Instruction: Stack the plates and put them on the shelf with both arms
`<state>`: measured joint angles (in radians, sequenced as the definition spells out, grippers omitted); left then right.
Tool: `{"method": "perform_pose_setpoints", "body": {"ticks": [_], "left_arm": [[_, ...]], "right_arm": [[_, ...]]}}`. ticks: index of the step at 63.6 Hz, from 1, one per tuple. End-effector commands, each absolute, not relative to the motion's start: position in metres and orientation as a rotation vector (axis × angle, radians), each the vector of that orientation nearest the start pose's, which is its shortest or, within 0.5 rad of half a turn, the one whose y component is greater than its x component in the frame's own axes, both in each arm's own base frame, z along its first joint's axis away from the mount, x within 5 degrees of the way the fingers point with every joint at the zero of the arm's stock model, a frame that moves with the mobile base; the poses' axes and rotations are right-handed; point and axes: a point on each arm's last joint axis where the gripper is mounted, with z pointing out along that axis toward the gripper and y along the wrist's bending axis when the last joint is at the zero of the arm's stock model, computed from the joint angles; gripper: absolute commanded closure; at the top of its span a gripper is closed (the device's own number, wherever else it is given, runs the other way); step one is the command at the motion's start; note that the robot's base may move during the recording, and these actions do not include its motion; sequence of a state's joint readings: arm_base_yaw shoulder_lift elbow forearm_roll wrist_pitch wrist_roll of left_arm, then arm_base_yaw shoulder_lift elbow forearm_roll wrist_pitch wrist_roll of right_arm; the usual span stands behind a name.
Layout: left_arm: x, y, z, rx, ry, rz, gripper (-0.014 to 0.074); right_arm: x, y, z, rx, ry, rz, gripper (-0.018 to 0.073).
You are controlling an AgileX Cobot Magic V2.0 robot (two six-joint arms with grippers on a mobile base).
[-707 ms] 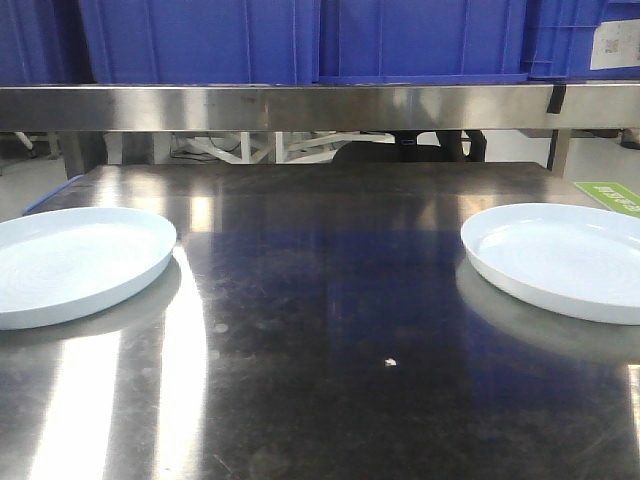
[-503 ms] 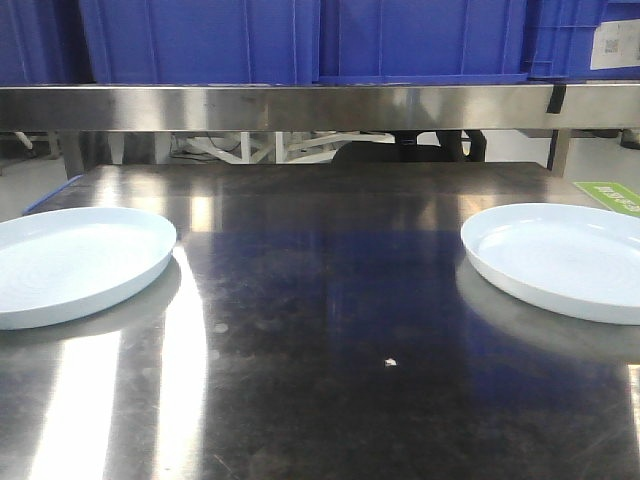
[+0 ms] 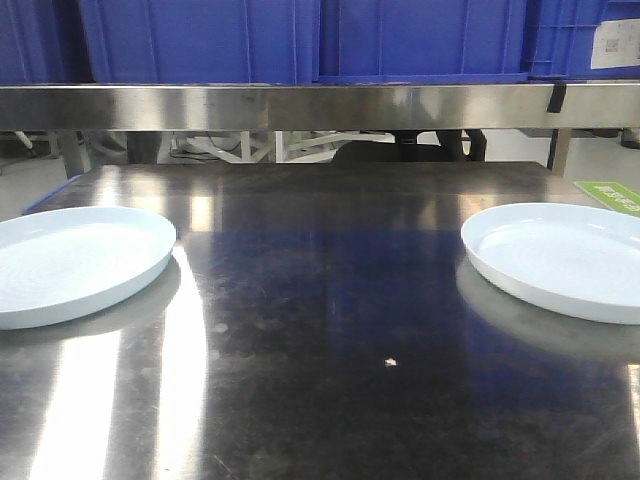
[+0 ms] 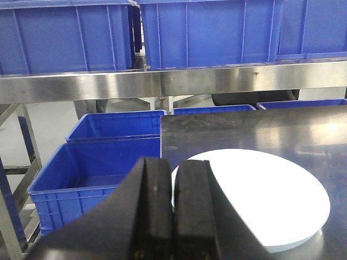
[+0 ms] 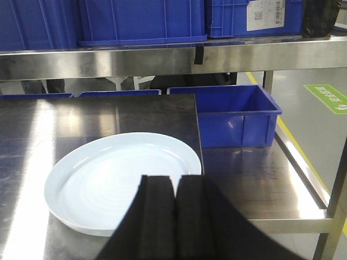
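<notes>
Two pale glossy plates, left plate (image 3: 75, 262) and right plate (image 3: 565, 262), lie well apart on the dark steel worktop (image 3: 320, 340), with the brushed shelf (image 3: 300, 107) above at the back. Pinched closed and empty: left gripper (image 4: 173, 176), right gripper (image 5: 174, 187). Danger: shallow sloping rims could skid on slick metal or slip free.

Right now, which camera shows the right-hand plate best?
The right wrist view: the right-hand plate shows nearly whole, with only its near edge behind the right claw. The front view cuts it off at the picture's edge. The left wrist view shows the other plate.
</notes>
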<state>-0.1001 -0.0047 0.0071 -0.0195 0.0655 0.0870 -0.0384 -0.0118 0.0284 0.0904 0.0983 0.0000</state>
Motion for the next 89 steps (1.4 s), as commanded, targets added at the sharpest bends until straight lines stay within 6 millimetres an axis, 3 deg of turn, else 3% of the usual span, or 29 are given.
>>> {"method": "perform_pose_setpoints", "body": {"ticks": [1, 32, 56, 89], "left_arm": [[0.054, -0.005, 0.213, 0.112, 1.438, -0.034, 0.0516], [0.053, -0.005, 0.218, 0.11, 1.433, -0.036, 0.0516], [0.049, -0.005, 0.238, 0.105, 1.387, -0.039, 0.0516], [0.051, -0.006, 0.267, 0.085, 1.5, -0.089, 0.0509]], "right_arm": [[0.055, -0.002, 0.204, 0.091, 1.49, 0.032, 0.051], [0.055, -0.002, 0.204, 0.091, 1.49, 0.032, 0.051], [0.055, -0.002, 0.204, 0.091, 1.49, 0.032, 0.051], [0.055, -0.002, 0.204, 0.091, 1.49, 0.032, 0.051]]}}
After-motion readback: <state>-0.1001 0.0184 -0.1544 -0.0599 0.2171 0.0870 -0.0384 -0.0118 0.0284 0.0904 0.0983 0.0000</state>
